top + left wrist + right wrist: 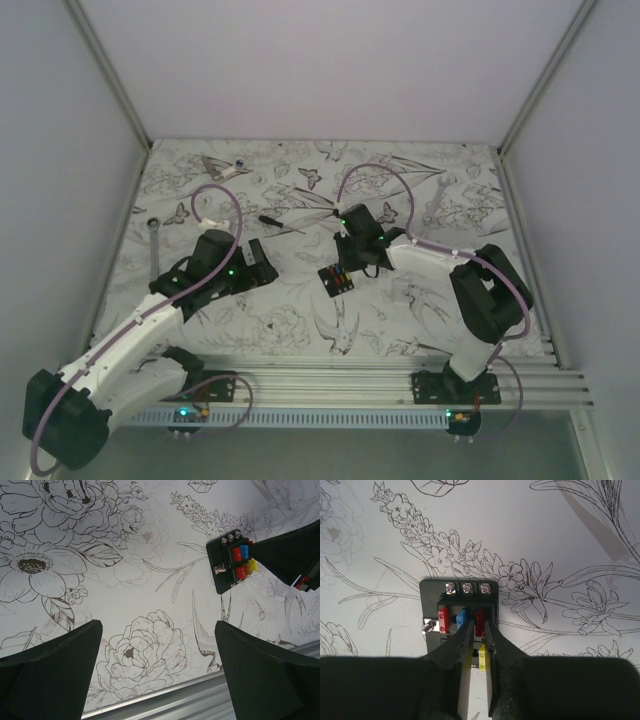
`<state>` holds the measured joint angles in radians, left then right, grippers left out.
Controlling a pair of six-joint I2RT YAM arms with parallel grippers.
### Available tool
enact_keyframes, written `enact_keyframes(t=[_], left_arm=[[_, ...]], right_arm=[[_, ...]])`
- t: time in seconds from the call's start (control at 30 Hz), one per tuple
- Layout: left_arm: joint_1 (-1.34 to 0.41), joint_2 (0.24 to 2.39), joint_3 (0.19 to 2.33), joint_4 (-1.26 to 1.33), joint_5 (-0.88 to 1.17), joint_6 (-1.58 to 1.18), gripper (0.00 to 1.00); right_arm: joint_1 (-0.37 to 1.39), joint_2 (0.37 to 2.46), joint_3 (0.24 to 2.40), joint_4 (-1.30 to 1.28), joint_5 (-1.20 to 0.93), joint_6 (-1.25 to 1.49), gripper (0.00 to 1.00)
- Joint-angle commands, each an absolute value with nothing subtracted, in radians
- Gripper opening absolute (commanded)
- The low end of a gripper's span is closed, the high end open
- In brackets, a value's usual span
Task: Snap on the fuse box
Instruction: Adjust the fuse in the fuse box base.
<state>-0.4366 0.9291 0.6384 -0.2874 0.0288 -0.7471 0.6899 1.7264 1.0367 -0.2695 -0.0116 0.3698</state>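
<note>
Right wrist — fuse box [457, 605], long axis fore-aft

I hold my left gripper [157, 630] spread wide; my right gripper [479, 626] points down, fingers nearly together.

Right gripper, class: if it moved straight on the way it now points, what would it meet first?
The fuse box: the right gripper has its tips either side of a red fuse, probably the first contact, though the height above it is unclear.
</note>
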Motion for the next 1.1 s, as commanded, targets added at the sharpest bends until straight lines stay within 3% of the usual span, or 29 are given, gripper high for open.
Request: enact_keyframes(t=[0.0,0.3,0.67,1.07], left_arm=[[-0.43,0.927,0.638,-0.294,0.038,-0.747,1.0],[-0.43,0.925,0.636,-0.294,0.033,-0.747,1.0],[-0.42,0.904,0.627,-0.295,0.021,-0.75,1.0],[-0.417,0.907,0.627,-0.295,0.029,-0.751,1.0]], right_arm=[[0.705,1.684,1.06,-0.291,0.007,0.347,0.25],[0.77,1.676,1.149,-0.36,0.139,0.295,0.28],[0.788,1.747,1.186,-0.384,0.154,0.29,0.14],[0.802,1.79,1.209,-0.416,0.139,0.286,0.13]])
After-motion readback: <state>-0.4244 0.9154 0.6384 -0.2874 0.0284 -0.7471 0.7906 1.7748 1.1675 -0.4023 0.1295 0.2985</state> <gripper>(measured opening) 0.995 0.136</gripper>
